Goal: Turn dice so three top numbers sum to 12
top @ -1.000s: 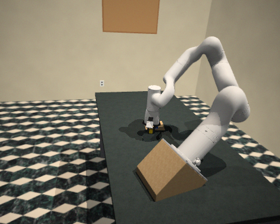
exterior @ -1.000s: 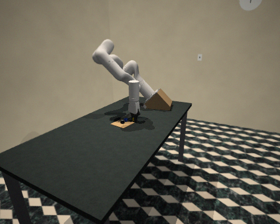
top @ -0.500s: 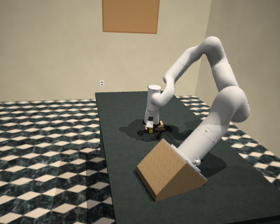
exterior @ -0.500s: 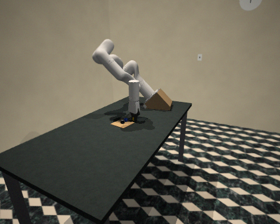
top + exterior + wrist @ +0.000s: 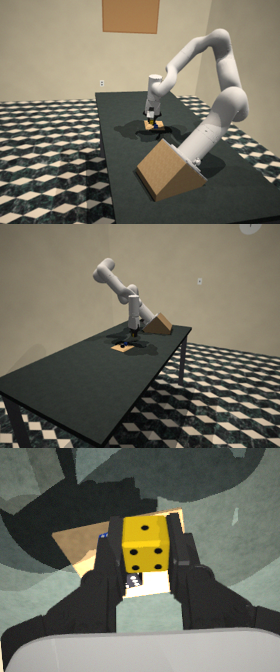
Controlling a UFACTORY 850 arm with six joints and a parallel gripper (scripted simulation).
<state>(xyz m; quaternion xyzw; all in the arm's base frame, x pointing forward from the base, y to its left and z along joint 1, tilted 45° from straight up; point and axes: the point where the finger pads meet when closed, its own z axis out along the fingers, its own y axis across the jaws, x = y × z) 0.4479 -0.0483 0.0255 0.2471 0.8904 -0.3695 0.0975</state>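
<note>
A gripper [image 5: 151,118] [image 5: 134,333] [image 5: 145,532] is clamping a yellow die [image 5: 151,122] [image 5: 133,335] [image 5: 145,545], carrying it above the tan mat [image 5: 161,124] [image 5: 123,350] [image 5: 75,540], low in the middle of the top view. The blue die [image 5: 156,126] [image 5: 126,343] [image 5: 103,535] and the black die [image 5: 122,345] [image 5: 133,580], apparently close together, are leaving little landing room; a descent onto either is risking a knocked number or a die resting tilted.
</note>
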